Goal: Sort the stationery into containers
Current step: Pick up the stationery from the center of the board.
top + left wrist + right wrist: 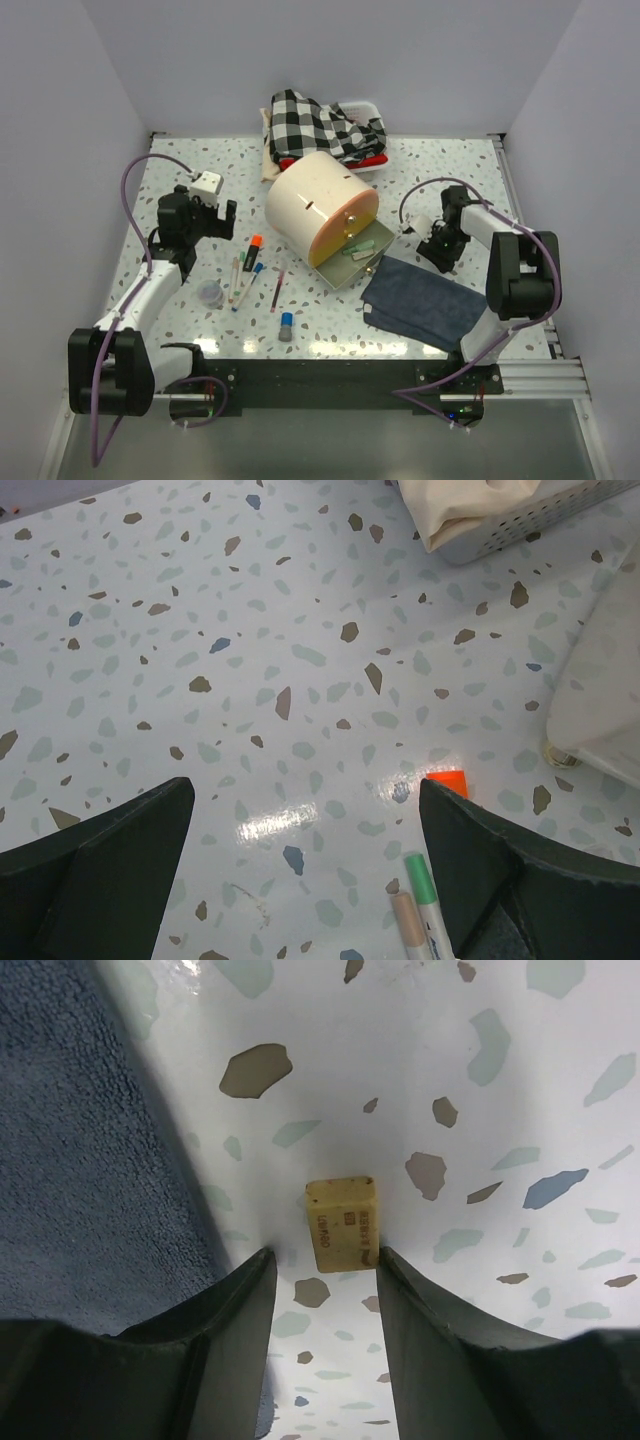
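**Top view.** Cream drum cabinet (318,205) sat mid-table with one drawer (362,258) pulled out, green bits inside. Left of it lay loose pens (240,282), orange-capped marker (254,248), dark red pencil (277,291), blue-capped tube (286,325) and clear pot (210,292).

**Left wrist.** Left gripper (307,800) was spread wide and empty, over bare surface just beyond the marker's cap.

**Right wrist.** Right gripper (325,1260) was narrow, straddling a beige eraser (345,1222) beside the dark blue cloth (90,1160). A gap showed on one side, so no grip yet.

Step judged to be picking the eraser. Next it needs closing, a lift, then a carry to the open drawer.

Glossy speckled table (450,185), plain pale walls.
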Motion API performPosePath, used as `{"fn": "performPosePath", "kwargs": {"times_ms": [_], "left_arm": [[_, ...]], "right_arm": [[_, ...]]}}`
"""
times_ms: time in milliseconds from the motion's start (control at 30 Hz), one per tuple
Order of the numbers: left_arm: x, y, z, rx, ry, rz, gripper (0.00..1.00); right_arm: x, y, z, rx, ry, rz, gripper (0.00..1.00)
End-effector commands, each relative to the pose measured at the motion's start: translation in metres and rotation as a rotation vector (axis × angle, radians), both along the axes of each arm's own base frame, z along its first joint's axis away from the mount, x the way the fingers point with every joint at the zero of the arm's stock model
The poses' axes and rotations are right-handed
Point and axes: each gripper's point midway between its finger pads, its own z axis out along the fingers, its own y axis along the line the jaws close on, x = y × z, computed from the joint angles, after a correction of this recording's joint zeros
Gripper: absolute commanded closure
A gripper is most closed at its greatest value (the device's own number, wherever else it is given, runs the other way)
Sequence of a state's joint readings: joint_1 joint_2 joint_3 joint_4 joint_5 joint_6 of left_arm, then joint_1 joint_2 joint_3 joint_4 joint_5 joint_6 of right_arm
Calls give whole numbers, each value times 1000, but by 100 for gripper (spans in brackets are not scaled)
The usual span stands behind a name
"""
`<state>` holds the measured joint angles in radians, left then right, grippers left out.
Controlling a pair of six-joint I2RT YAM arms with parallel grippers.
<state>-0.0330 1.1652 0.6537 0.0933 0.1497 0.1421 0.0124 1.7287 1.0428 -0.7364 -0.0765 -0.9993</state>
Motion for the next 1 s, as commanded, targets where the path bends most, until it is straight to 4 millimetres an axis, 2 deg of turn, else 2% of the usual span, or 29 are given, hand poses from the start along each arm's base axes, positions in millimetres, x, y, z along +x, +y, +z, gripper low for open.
{"fn": "performPosePath", "kwargs": {"times_ms": [0, 367, 467, 500, 600, 700, 800, 833, 867, 967], "left_arm": [[16, 1, 31, -5, -96, -3, 0], [15, 0, 29, -12, -94, -3, 0], [14, 0, 28, -13, -91, -5, 0], [14, 0, 29, -13, -94, -5, 0], [14, 0, 30, -14, -95, -4, 0], [14, 0, 31, -18, -102, -3, 0], [15, -1, 33, -24, -115, -3, 0], [15, -1, 32, -26, -114, -4, 0], [16, -1, 33, -28, -118, -3, 0], [17, -2, 31, -36, -117, -6, 0]], "right_arm": [[20, 6, -8, 19, -66, -61, 52], [34, 18, 0, 74, -77, -89, 54], [30, 19, -5, 72, -44, -82, 67], [30, 20, -5, 71, -39, -81, 76], [23, 20, 2, 74, -37, -84, 83], [18, 22, 31, 94, -103, -69, 84], [15, 36, 77, 177, -196, -47, 84], [11, 42, 88, 208, -203, -34, 84], [10, 55, 109, 277, -257, 3, 84], [7, 80, 138, 337, -335, 108, 84]]}}
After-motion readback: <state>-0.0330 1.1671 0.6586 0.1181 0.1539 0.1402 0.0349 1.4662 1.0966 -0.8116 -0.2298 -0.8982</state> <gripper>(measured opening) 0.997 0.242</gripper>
